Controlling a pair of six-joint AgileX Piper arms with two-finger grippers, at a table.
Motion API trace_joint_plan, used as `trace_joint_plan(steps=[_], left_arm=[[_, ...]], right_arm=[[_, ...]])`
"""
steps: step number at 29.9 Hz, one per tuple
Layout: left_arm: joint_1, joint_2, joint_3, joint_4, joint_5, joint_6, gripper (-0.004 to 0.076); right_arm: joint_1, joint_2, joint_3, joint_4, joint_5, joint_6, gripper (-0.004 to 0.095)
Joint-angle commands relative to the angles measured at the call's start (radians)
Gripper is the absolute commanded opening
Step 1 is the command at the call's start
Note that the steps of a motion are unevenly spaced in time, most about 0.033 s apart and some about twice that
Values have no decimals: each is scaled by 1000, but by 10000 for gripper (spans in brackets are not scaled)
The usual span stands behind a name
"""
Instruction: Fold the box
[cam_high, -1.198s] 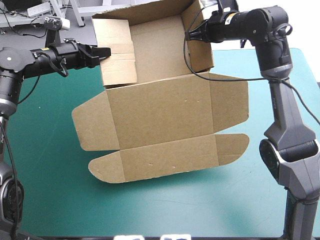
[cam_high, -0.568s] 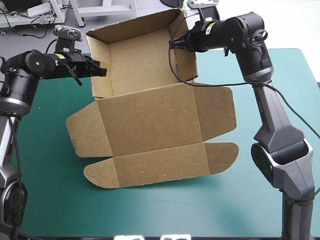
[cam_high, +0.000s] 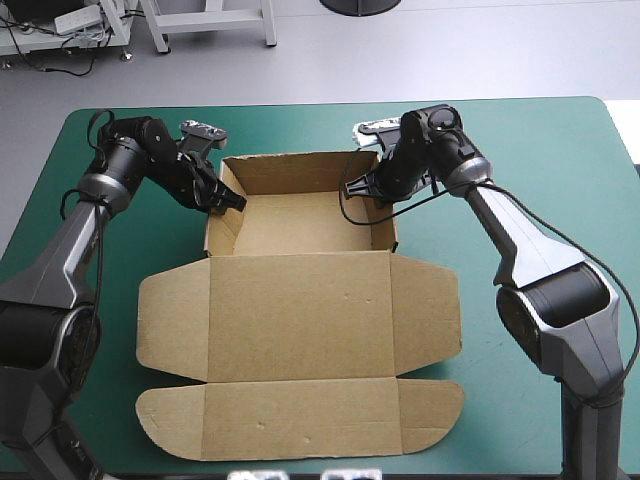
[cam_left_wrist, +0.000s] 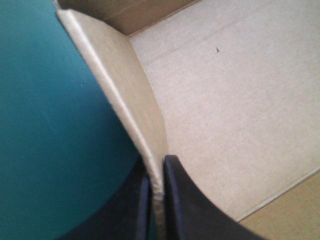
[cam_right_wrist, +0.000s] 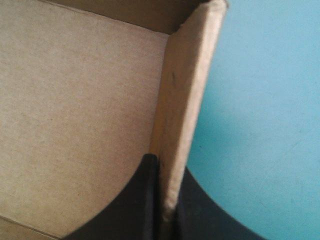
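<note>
Box (cam_high: 300, 222): open tray, lid (cam_high: 300, 300) flat; L/R jaws tight on its side walls.

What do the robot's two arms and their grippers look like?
Both arms share one build: the left arm and right arm have smooth grey links with rounded black joints, turning black toward the wrist. The left gripper and right gripper each carry two broad black fin-shaped fingers.

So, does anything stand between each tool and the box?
Nothing visible does. The left tool is shut on the left wall of the box, the right tool on its right wall.
</note>
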Motion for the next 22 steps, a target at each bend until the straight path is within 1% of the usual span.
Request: trace_joint_plan(steps=[1,3,6,12,15,16,18,21,22], left_arm=[[-11,-23,-31,-41,-53,17,-6],[-11,-1,-31,-24,-58,13,-6],[-11,23,-31,5,-64,9,-6],[-11,47,-31,3,-54,9,-5],[-11,47,-31,29,-47,11,3],[-11,47,-31,39,-43,11,15],[-11,47,-31,52,-30,11,67],[-11,48,-31,58,-6,11,179],[-11,49,-31,58,-4,11,232]], right_arm=[[12,-60,59,-2,-44,-71,-20],[12,-60,103,-2,-93,-79,-20],[12,-60,136,-6,-132,-110,-20],[12,-60,140,-76,-161,-175,-19],[12,-60,140,-133,-161,-185,-8],[12,-60,140,-143,-161,-185,8],[12,-60,140,-174,-159,-185,79],[12,-60,140,-187,-157,-183,209],[12,-60,140,-188,-157,-181,250]])
